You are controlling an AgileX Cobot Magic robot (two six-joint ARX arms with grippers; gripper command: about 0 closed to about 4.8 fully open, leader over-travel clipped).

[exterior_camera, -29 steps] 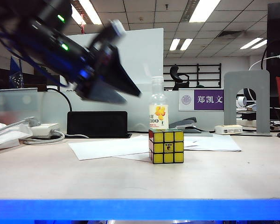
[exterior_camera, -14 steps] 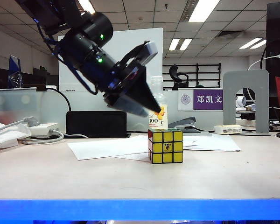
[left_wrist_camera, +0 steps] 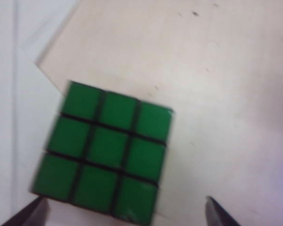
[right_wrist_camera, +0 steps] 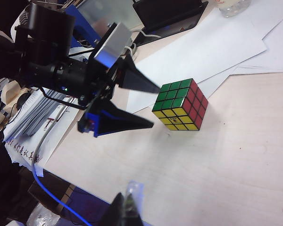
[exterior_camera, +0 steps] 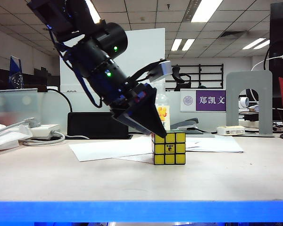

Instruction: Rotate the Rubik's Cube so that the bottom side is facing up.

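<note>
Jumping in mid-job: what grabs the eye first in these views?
The left gripper dominates: a big black arm slanting down from the upper left of the exterior view, jaws spread wide, fingertips just beside the Rubik's Cube without touching it. The cube sits on the table near its middle, green face up, yellow toward the exterior camera, red on its side. The right gripper hangs back, only its dark tip showing.
</note>
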